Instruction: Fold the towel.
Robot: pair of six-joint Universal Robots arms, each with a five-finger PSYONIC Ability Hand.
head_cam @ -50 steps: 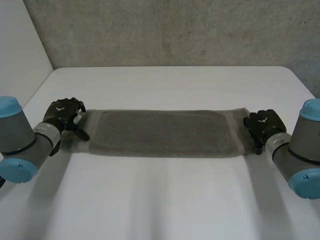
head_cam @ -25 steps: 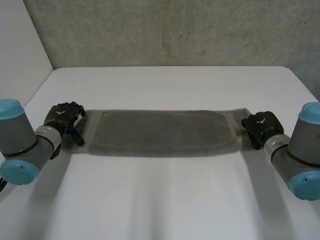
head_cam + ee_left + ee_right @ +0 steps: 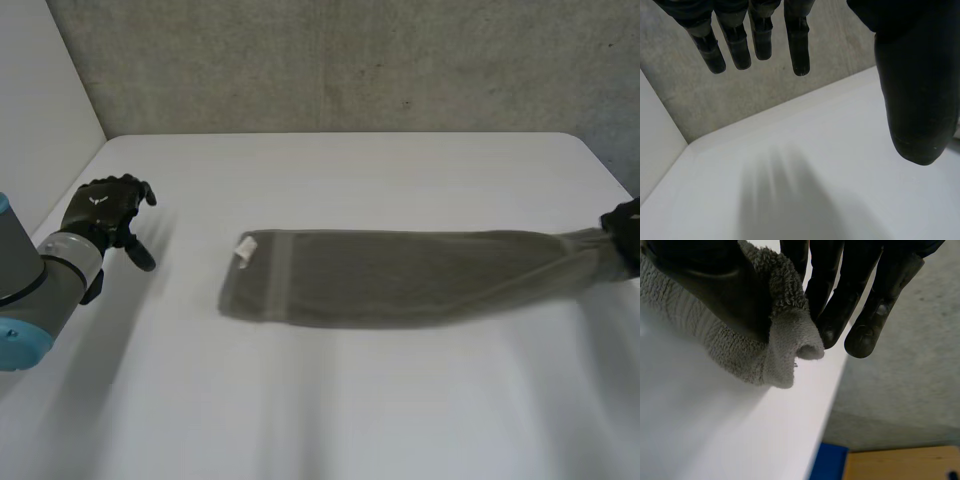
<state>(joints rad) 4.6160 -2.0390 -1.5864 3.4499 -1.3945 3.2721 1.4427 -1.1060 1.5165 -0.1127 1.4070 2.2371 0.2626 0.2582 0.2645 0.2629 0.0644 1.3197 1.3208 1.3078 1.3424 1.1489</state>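
White tabletop [image 3: 330,400] backed by a rough grey concrete wall [image 3: 350,60] sets the scene. The towel [image 3: 420,278], a grey-brown strip, lies along the table from left of the middle, with its right end lifted off the surface at the table's right edge. Its free end carries a small white tag [image 3: 245,250] and rests on the surface with nothing holding it. Its other end narrows and bunches where the right hand [image 3: 628,232] has it.

In the right wrist view, that end of the towel [image 3: 765,350] is clamped between the thumb and the fingers [image 3: 840,300] of the right hand, and a corner of cloth pokes out beside the fingertips.

The left hand [image 3: 105,215] hovers over bare table, well apart from the tagged end. In the left wrist view its fingers [image 3: 795,40] hang straight and slightly spread, with the thumb standing off to one side, and they hold nothing.

As for progress, no end-to-end fold shows yet, and the strip is at full length. Judging from this, the tagged end needs to be gripped and brought over to meet the held end, so most of the folding appears left to do.
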